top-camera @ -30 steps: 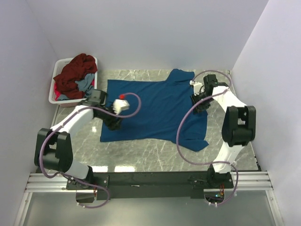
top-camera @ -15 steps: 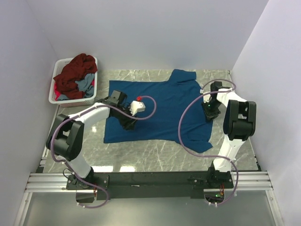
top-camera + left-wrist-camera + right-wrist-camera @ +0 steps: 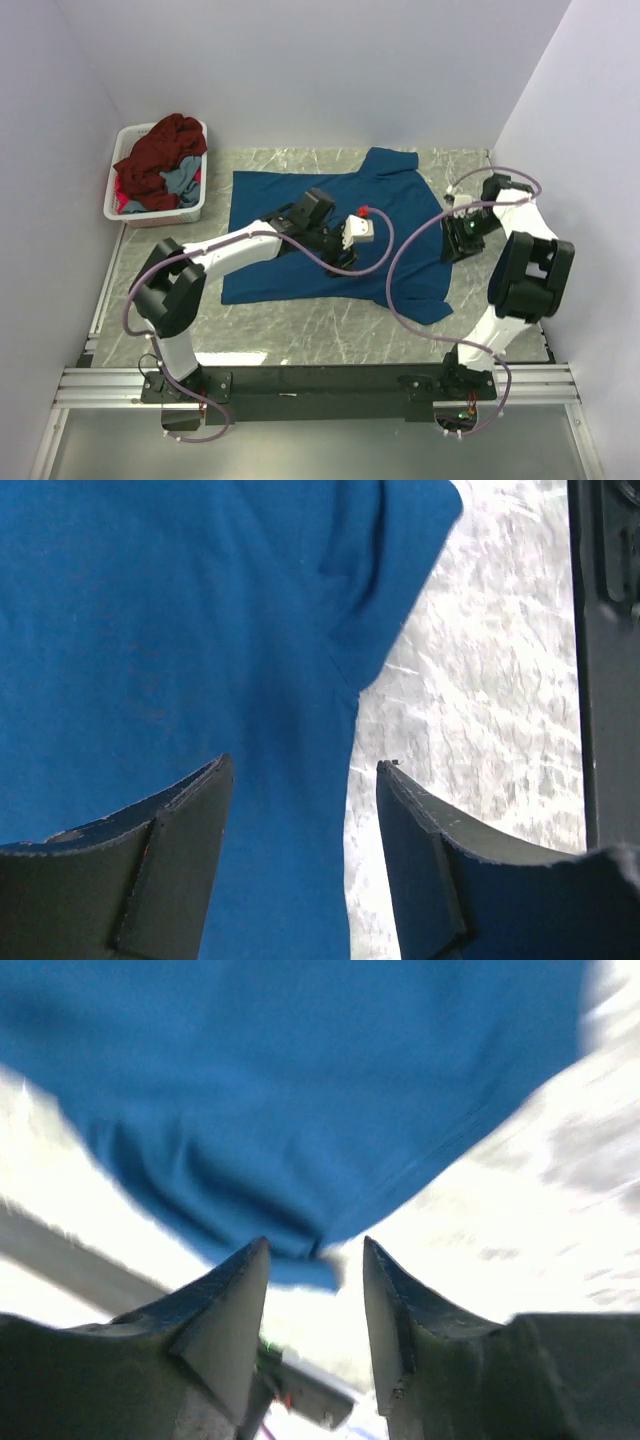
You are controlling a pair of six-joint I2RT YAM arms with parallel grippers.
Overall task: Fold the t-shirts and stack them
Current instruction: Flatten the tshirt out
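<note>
Left claw (image 3: 305, 765): jaws spread wide, nothing gripped. Below them, the side edge of the blue t-shirt (image 3: 400, 200) and bare marble tabletop (image 3: 300, 320). Right claw (image 3: 315, 1242): at the blue t-shirt's right edge, jaws parted more narrowly, a cloth corner at the gap. View is blurred, contact unclear. Blue t-shirt lies spread flat on the tabletop. Just left of the blue t-shirt's far corner: white basket (image 3: 115, 195), maroon t-shirt (image 3: 160, 150) heaped over grey-blue t-shirt (image 3: 182, 180).

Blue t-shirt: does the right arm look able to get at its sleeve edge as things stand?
Probably yes: the right hand is open at the edge of the blue t-shirt, nothing between them.
</note>
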